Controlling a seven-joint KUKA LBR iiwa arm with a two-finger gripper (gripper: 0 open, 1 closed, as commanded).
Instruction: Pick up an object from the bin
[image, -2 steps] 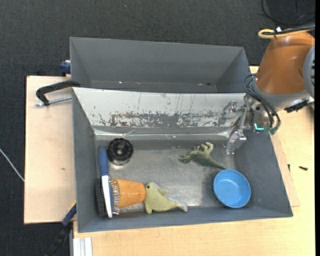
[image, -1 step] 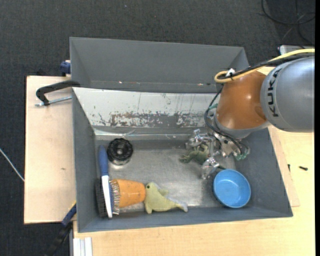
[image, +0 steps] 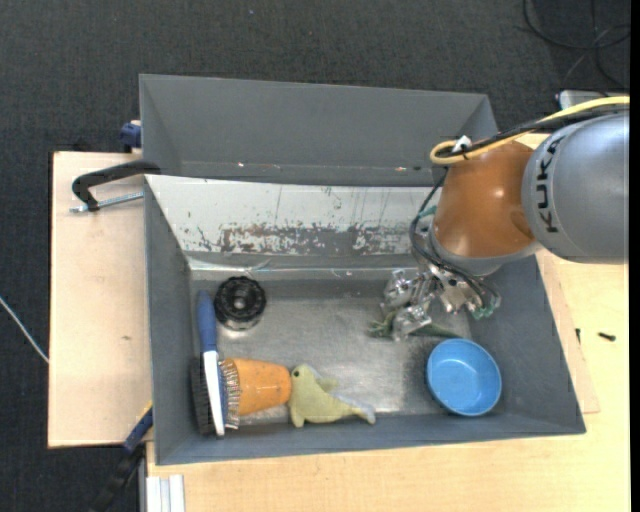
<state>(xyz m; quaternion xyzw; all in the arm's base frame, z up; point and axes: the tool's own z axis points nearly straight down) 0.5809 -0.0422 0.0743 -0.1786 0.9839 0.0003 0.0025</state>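
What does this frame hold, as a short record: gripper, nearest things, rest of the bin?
gripper: low over the bin floor, view's right half
nearest things: blue bowl just in front of it; small green thing beside it
front-left corner: blue-handled brush, orange object, pale green plush toy, side by side
back left: black round cap
held: cannot tell

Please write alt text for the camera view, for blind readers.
The gripper hangs at the right of the grey bin, near a blue bowl. At the left lie a brush, an orange object, a plush toy and a black cap.
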